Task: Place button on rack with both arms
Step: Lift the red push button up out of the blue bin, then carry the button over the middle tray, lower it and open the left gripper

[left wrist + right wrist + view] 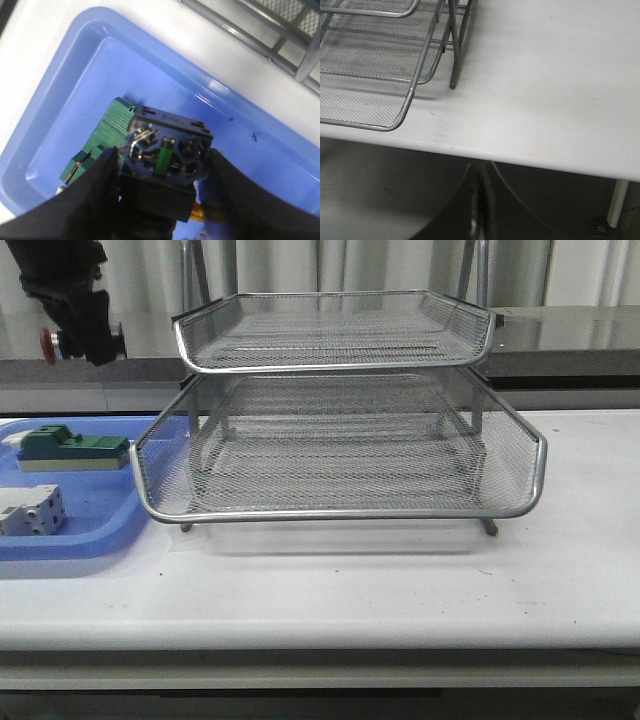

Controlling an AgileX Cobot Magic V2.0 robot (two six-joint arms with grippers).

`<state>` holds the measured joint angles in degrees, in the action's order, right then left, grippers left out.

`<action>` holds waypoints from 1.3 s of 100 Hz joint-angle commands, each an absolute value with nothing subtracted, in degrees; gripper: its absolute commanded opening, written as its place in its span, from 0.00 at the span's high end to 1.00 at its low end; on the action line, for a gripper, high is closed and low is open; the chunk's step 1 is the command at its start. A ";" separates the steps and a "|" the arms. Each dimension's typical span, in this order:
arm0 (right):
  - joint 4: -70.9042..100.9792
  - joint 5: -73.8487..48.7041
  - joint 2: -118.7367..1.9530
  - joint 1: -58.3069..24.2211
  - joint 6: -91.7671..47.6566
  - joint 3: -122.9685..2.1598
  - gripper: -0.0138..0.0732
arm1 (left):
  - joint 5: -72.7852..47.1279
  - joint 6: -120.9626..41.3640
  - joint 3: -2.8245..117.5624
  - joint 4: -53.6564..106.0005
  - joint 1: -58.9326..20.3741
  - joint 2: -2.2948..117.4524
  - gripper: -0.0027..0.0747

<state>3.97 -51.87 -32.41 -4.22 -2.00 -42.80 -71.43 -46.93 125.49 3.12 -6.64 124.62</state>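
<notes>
My left gripper point(88, 340) hangs high at the far left, above the blue tray, shut on the button point(50, 345); its red cap points left. In the left wrist view the button's black-and-silver rear block point(167, 150) sits between my two black fingers point(95, 195), a bit of yellow showing beside it. The silver wire-mesh rack point(340, 440) stands mid-table to the right of that gripper, two tiers showing. My right gripper point(481, 175) is shut and empty, above the table's front edge, near the rack's corner point(380, 75). It is out of the front view.
A blue plastic tray point(95, 530) at the left holds a green block point(70, 448) and a white-grey boxy part point(32, 510). The green block also shows under the button in the left wrist view point(107, 135). White tabletop point(545, 90) stretches right of the rack.
</notes>
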 commanded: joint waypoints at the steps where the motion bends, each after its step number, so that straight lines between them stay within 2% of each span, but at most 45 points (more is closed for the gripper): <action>1: 3.78 -48.77 -32.43 -3.88 -2.00 -44.77 0.92 | -73.25 -44.69 126.74 3.69 -6.93 117.86 0.86; 34: 3.78 -48.77 -32.43 -3.88 -2.00 -44.77 0.92 | -73.25 -44.15 111.23 3.69 -11.25 102.72 0.86; 69: 3.78 -48.77 -32.43 -3.88 -2.00 -44.77 0.92 | -73.25 -41.59 102.27 3.69 -24.26 92.00 0.86; 101: 3.78 -48.77 -32.43 -3.88 -2.00 -44.77 0.92 | -72.99 -41.59 100.24 3.69 -38.91 95.30 0.86; 130: 3.78 -48.77 -32.43 -3.88 -2.00 -44.77 0.92 | -67.76 -41.59 100.24 3.69 -42.80 104.04 0.86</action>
<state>3.97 -51.87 -32.41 -4.22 -2.00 -42.80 -70.51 -42.42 98.92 3.10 -41.93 104.68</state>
